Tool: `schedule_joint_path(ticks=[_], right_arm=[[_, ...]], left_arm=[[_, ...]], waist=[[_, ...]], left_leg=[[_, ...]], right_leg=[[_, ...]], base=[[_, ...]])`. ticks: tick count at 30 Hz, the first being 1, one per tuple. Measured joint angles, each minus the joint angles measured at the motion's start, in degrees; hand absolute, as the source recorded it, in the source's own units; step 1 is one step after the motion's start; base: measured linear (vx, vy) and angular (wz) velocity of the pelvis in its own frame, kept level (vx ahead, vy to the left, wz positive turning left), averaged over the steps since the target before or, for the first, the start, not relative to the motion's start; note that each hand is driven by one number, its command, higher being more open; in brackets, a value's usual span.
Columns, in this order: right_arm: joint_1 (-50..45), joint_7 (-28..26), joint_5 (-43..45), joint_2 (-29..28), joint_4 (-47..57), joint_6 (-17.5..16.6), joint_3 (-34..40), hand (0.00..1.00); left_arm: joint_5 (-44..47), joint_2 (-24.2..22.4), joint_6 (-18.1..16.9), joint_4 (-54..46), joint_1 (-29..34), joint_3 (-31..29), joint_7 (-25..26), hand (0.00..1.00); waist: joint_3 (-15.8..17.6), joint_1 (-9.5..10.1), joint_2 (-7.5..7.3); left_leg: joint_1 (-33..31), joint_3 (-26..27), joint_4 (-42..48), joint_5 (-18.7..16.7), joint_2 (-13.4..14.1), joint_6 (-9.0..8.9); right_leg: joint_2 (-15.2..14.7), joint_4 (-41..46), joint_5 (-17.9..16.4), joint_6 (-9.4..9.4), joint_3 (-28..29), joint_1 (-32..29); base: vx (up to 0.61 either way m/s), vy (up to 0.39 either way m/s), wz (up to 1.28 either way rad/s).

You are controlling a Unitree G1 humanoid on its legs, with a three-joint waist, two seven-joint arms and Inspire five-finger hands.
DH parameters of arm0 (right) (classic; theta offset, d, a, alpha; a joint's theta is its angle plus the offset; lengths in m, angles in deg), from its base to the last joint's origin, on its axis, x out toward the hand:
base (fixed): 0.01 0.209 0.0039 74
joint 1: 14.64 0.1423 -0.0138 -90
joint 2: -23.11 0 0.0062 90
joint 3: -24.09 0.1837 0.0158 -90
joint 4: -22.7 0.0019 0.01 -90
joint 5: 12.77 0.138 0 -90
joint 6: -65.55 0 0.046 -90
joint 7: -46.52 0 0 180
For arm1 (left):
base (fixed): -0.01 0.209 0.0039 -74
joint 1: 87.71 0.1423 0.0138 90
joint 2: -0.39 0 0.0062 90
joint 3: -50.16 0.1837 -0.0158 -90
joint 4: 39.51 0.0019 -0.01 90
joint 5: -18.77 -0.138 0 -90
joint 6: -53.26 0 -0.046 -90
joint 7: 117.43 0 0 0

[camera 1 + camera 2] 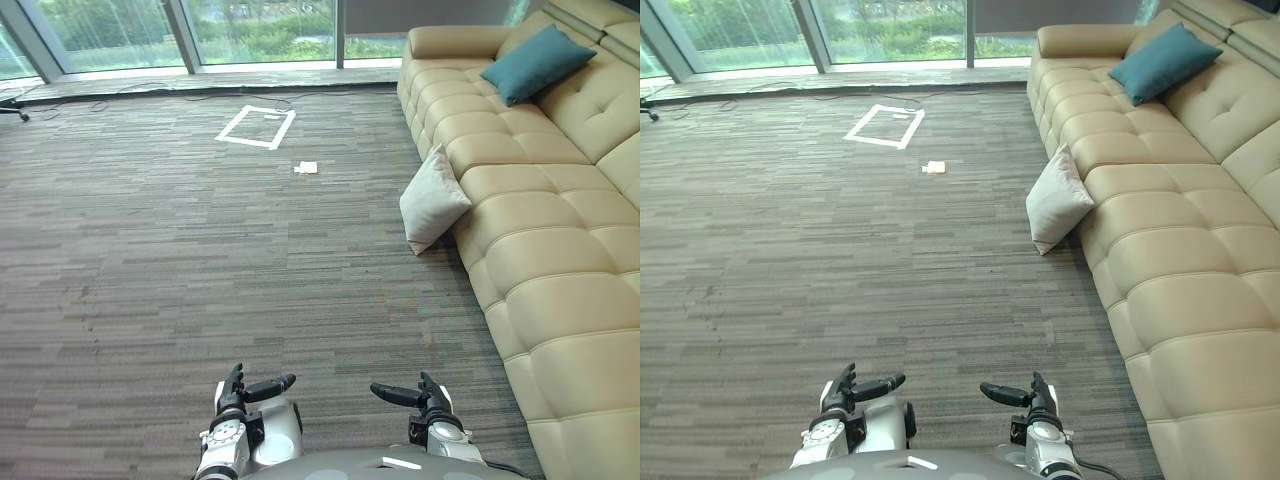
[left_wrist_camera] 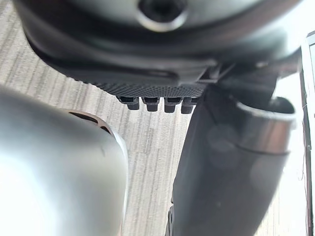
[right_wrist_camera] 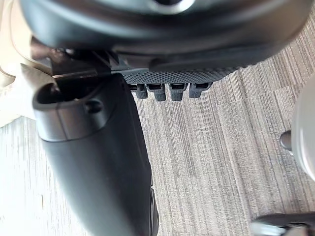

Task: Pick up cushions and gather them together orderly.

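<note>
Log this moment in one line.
left hand open, empty | right hand open, empty | white cushion on floor against sofa | teal cushion on sofa

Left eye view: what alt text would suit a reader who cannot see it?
A cream cushion stands on the grey carpet, leaning against a long beige sofa; a teal cushion rests on its far end. Low in front, the robot's left hand and right hand are open and empty.

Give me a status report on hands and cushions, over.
Left hand and right hand open, holding nothing. White cushion on carpet, leaning against sofa; teal cushion on sofa. Small white scrap lies left of the cushions.
</note>
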Motion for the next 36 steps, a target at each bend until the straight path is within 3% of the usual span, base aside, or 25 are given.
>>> schedule_joint_path(ticks=[1,3,4,5,6,7,8,10,13,14,15,16,17,18,19,21,23,24,25,27,29,31,34,36], right_arm=[[0.0,0.0,0.0,0.1,-0.4,0.0,-0.1,1.00],[-0.6,0.0,0.0,-1.0,-0.3,0.0,-0.1,1.00],[-1.1,-0.1,0.0,-1.8,-0.1,-0.1,-0.1,1.00],[-1.0,-0.1,0.0,-1.8,-0.2,0.0,-0.1,1.00],[-0.9,-0.1,-0.1,-1.8,-0.1,0.0,-0.1,1.00],[-0.9,-0.2,-0.1,-1.8,0.2,-0.2,0.0,1.00],[-0.9,-0.3,-0.1,-1.7,0.8,-0.4,0.1,1.00],[-0.9,-0.5,-0.1,-1.5,2.1,-0.9,0.1,1.00],[-1.4,-0.4,-0.1,-1.6,4.6,-2.4,0.2,1.00],[-1.1,-0.4,-0.1,-1.5,4.9,-2.9,0.3,1.00],[-1.0,-0.5,-0.1,-1.4,5.0,-2.9,0.3,1.00],[-0.9,-0.6,-0.1,-1.3,5.2,-2.9,0.3,1.00],[-0.9,-0.6,-0.1,-1.3,5.2,-2.6,0.3,1.00],[-0.9,-0.6,-0.2,-0.9,5.2,-2.3,0.4,1.00],[-0.3,-0.7,-0.2,0.1,4.8,-2.0,0.3,1.00],[0.4,-0.6,-0.1,1.2,4.0,-1.3,2.0,1.00],[0.6,-0.6,-0.2,1.7,4.0,-0.8,2.5,1.00],[0.6,-0.6,-0.2,2.1,3.3,-0.3,2.5,1.00],[0.7,-0.5,-0.2,2.0,2.6,-0.2,2.4,1.00],[1.0,-0.4,-0.1,1.8,1.0,-0.1,1.4,1.00],[1.1,-0.4,-0.1,1.5,-0.1,-0.1,1.1,1.00],[1.1,-0.3,-0.1,1.5,-0.4,0.2,1.2,1.00],[0.8,0.0,-0.1,1.3,-0.4,0.4,1.2,1.00],[0.6,0.5,-0.1,1.4,-0.4,0.4,0.5,1.00]], left_arm=[[0.3,-0.1,0.0,0.1,0.0,0.0,0.1,1.00],[0.3,0.9,0.1,0.1,-0.3,0.1,0.0,1.00],[0.1,1.7,0.1,0.4,-0.3,0.1,0.0,1.00],[0.1,2.0,0.3,0.7,-0.7,0.1,0.1,1.00],[0.1,2.5,0.7,1.5,-1.3,0.1,0.1,1.00],[0.0,2.9,1.4,3.2,-1.9,0.2,0.4,1.00],[-0.1,3.0,1.7,4.1,-1.8,0.4,0.7,1.00],[-0.3,2.9,2.1,4.4,-1.4,1.6,0.9,1.00],[-1.3,3.1,2.1,4.7,-1.1,3.5,0.7,1.00],[-1.3,3.2,2.2,5.7,-1.3,3.5,0.6,1.00],[-1.3,3.2,2.3,5.9,-1.3,3.5,0.6,1.00],[-1.4,3.3,2.3,6.6,-1.3,4.7,0.6,1.00],[-2.1,3.5,2.3,6.7,-1.1,5.5,0.0,1.00],[-2.8,3.6,2.3,6.8,-1.0,5.5,-0.4,1.00],[-3.1,2.5,2.3,7.7,-1.2,5.5,-0.4,1.00],[-3.7,1.2,2.4,8.0,-1.3,5.2,-1.1,1.00],[-3.7,1.0,2.5,7.9,-1.4,4.5,-1.2,1.00],[-3.6,0.9,2.5,7.6,-1.4,3.2,-1.2,1.00],[-3.6,0.7,2.4,7.1,-1.4,2.5,-1.2,1.00],[-3.6,1.2,2.0,5.4,-1.1,2.3,-1.3,1.00],[-3.6,1.0,1.4,3.7,-1.1,2.2,-1.3,1.00],[-3.5,0.7,0.7,2.8,-1.4,2.0,-1.2,1.00],[-3.4,0.7,0.4,2.8,-1.8,1.9,-1.2,1.00],[-2.0,0.6,0.0,2.9,-1.7,1.5,-0.7,1.00]], waist=[[-0.4,0.23,-0.37],[-1.4,0.01,-2.51],[-2.1,-0.03,-4.32],[-2.0,0.08,-4.92],[-1.6,0.05,-5.46],[-1.1,-0.12,-5.17],[-0.9,-0.53,-4.91],[-0.7,-1.07,-4.16],[-0.6,-2.09,-4.03],[-0.3,-2.37,-3.96],[-0.3,-2.63,-3.91],[-0.3,-3.26,-3.57],[-0.4,-3.43,-3.73],[-0.4,-3.77,-3.77],[-0.5,-3.62,-2.16],[-1.0,-3.65,-0.08],[-0.6,-4.08,0.95],[-0.2,-4.04,1.53],[-0.2,-4.05,1.52],[0.4,-3.82,0.04],[0.4,-2.49,-0.51],[0.5,-1.61,-0.39],[0.6,-1.36,-0.64],[0.5,-0.97,-0.85]], left_leg=[[-0.2,-0.4,1.0,2.1,-0.8,1.13],[-0.2,0.6,2.8,0.2,-2.8,3.13],[0.1,1.6,3.8,-2.1,-4.5,4.18],[1.1,2.1,4.8,-3.9,-5.3,5.05],[3.6,2.8,5.0,-5.9,-6.2,5.73],[7.4,3.1,4.8,-8.4,-7.2,5.95],[10.6,3.2,4.0,-9.8,-7.6,5.99],[18.6,3.8,-0.5,-11.9,-7.8,5.85],[25.7,3.8,-6.6,-12.6,-7.5,4.58],[30.2,3.9,-9.4,-12.6,-7.0,4.17],[31.4,3.9,-10.4,-12.6,-6.8,4.16],[34.9,3.8,-13.4,-12.6,-6.2,4.10],[37.6,3.1,-15.3,-12.8,-6.5,2.66],[38.7,2.3,-15.5,-13.3,-6.7,1.39],[39.5,1.7,-15.4,-13.7,-5.2,0.58],[36.8,-0.5,-7.9,-10.8,-3.2,-2.71],[30.7,-4.3,7.5,-7.0,-1.0,-3.83],[25.0,-7.1,21.6,-6.0,0.7,-6.26],[22.3,-7.2,27.4,-6.3,1.7,-6.57],[16.9,-5.2,32.9,-7.4,2.7,-4.94],[11.7,-2.5,27.9,-9.1,2.9,-2.27],[6.2,-2.9,19.0,-10.0,2.2,-0.76],[3.1,-7.4,8.6,-9.5,-0.3,-1.30],[2.6,-12.8,0.1,-7.1,-2.7,-2.19]], right_leg=[[-0.6,0.1,-0.7,-0.09,1.1,0.3],[-3.6,4.1,-0.4,-0.13,3.3,-1.2],[-5.6,10.4,0.8,1.90,5.1,-4.2],[-6.5,17.2,2.5,3.86,6.4,-6.5],[-7.2,26.8,6.5,6.03,8.3,-9.9],[-7.4,39.5,9.9,8.80,9.8,-14.5],[-7.6,46.4,9.9,8.89,9.0,-17.4],[-7.3,53.3,9.1,7.53,5.0,-24.6],[-6.6,48.9,7.8,5.39,-1.9,-33.0],[-5.9,42.3,6.4,3.18,-6.1,-35.6],[-5.7,39.4,6.3,2.73,-7.4,-36.0],[-4.0,28.4,6.6,2.23,-11.0,-36.8],[-1.9,18.5,10.6,0.64,-11.4,-36.6],[-1.2,17.3,16.5,-4.59,-10.7,-36.4],[-0.3,19.1,14.9,-5.20,-11.5,-36.2],[0.5,20.5,9.3,-5.41,-11.9,-35.3],[1.7,18.9,7.4,-5.74,-12.2,-32.1],[3.6,15.7,7.0,-6.02,-12.0,-27.7],[4.3,13.9,6.9,-6.11,-11.7,-24.7],[5.3,9.3,6.5,-6.06,-10.2,-18.5],[5.5,6.4,6.1,-5.20,-7.3,-14.5],[5.3,4.2,5.4,-4.09,-4.2,-11.3],[4.2,3.6,3.4,-2.36,-1.7,-8.8],[2.5,6.4,-1.2,0.20,2.5,-8.1]], base=[[0.70,0.373,-0.59],[0.49,0.260,-0.14],[0.58,0.312,-0.01],[0.68,0.364,-0.04],[0.66,0.325,-0.12],[0.54,0.244,-0.15],[0.41,0.163,-0.16],[0.48,0.135,-0.20],[0.51,0.028,-0.04],[0.53,-0.056,0.03],[0.57,-0.088,0.16],[0.72,-0.151,0.29],[0.61,-0.132,0.38],[0.65,-0.165,0.26],[0.39,-0.104,0.09],[0.77,-0.255,0.04],[0.64,-0.230,0.02],[0.41,-0.129,-0.16],[0.57,-0.155,-0.25],[0.44,-0.084,-0.39],[0.42,0.012,-0.73],[0.35,0.094,-0.70],[0.38,0.203,-0.55],[0.40,0.317,-0.76]])
